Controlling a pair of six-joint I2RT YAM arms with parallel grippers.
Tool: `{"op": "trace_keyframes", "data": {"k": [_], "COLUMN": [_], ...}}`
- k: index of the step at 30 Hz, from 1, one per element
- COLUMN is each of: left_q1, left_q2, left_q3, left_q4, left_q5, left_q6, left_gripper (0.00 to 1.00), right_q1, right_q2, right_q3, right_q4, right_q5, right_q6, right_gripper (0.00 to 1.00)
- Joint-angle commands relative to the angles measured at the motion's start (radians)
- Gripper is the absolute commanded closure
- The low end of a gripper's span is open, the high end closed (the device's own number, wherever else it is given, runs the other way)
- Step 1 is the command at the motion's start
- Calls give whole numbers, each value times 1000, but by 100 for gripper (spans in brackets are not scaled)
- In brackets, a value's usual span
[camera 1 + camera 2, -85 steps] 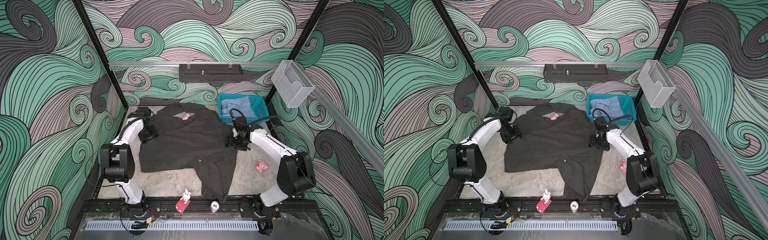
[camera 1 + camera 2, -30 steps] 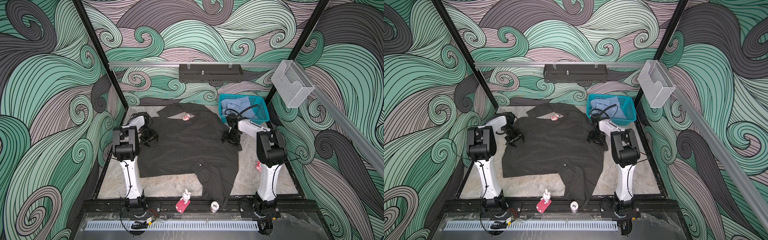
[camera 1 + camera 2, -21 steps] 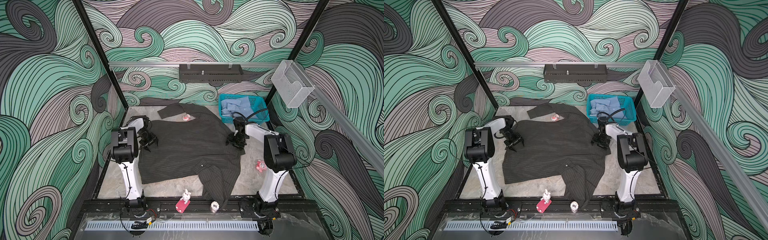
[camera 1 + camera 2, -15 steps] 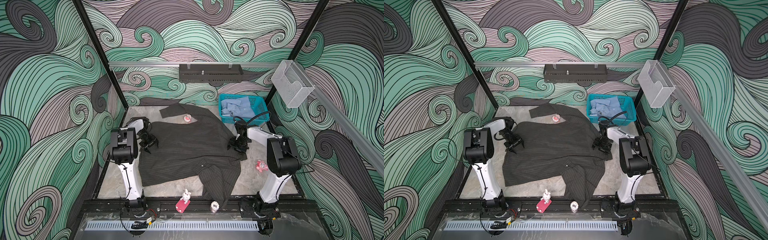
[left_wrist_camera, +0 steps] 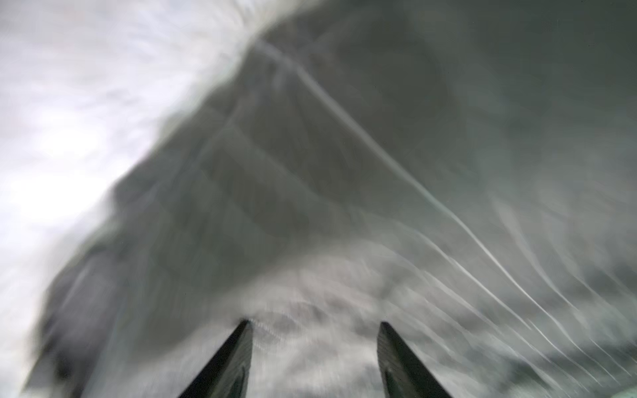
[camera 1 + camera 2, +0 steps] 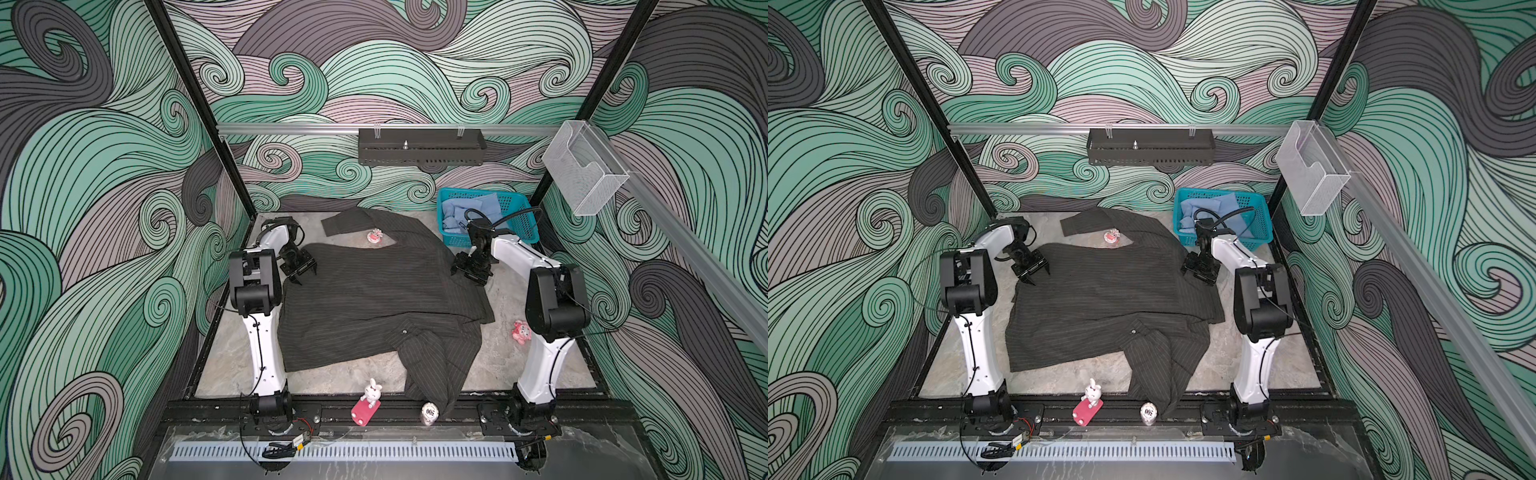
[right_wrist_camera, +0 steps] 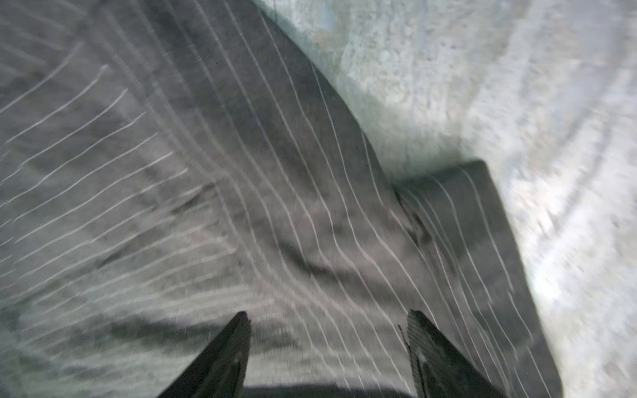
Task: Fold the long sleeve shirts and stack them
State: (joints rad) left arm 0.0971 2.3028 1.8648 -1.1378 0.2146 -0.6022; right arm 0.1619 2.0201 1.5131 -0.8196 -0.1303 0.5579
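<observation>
Both arms now stand with elbows upright, and the charcoal pinstriped shirt (image 6: 374,307) has slid nearer the front rail. It lies spread on the marbled tabletop (image 6: 232,361), with one sleeve draped over that rail. The left gripper (image 6: 300,275) is at the shirt's hem edge, its jaws parted and empty; its wrist view is blurred. The right gripper (image 6: 471,276) is over the right shoulder edge, also parted, with nothing pinched. Further right, the light blue shirt (image 6: 461,212) lies crumpled in the teal mesh basket (image 6: 515,203). The cloth looks light, limp and crease-prone, so it is best pinched at paired edge points, shoulders or hem corners, to lift evenly. Legible writing: "005" on a small round marker (image 6: 429,412) at the front rail. The dark tag (image 6: 376,235) on the blue shirt is too small to read.
</observation>
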Motion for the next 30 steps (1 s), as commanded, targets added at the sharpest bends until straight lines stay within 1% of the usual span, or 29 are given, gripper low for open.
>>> {"op": "trace_keyframes", "data": {"k": [1,5,10,13,17,26,30], "left_q1": [7,9,16,21,31,33,32], "left_q2": [96,167,267,299,324,375,342], "left_q3": [65,181,365,447,517,641,675], "left_q4": [-71,-113,-191,-209,-193,-169,-178], "left_q5": [-25,-44,-50,-46,4,53,90], "left_q6": [-4,-3,2,6,21,27,33], "left_gripper": [39,39,39,39,39,39,39], "right_q1": [16,22,25,24,25,25,36], "right_q2": [85,159,233,264,276,302,242], "right_q3": [43,99,169,207,227,292,285], "right_q4": [-30,-27,-22,-18,9,37,65], "right_q5": [16,12,29,38,38,1,-11], "right_q6": [18,35,59,68,76,68,43], "right_gripper": [29,33,34,34,34,35,31]}}
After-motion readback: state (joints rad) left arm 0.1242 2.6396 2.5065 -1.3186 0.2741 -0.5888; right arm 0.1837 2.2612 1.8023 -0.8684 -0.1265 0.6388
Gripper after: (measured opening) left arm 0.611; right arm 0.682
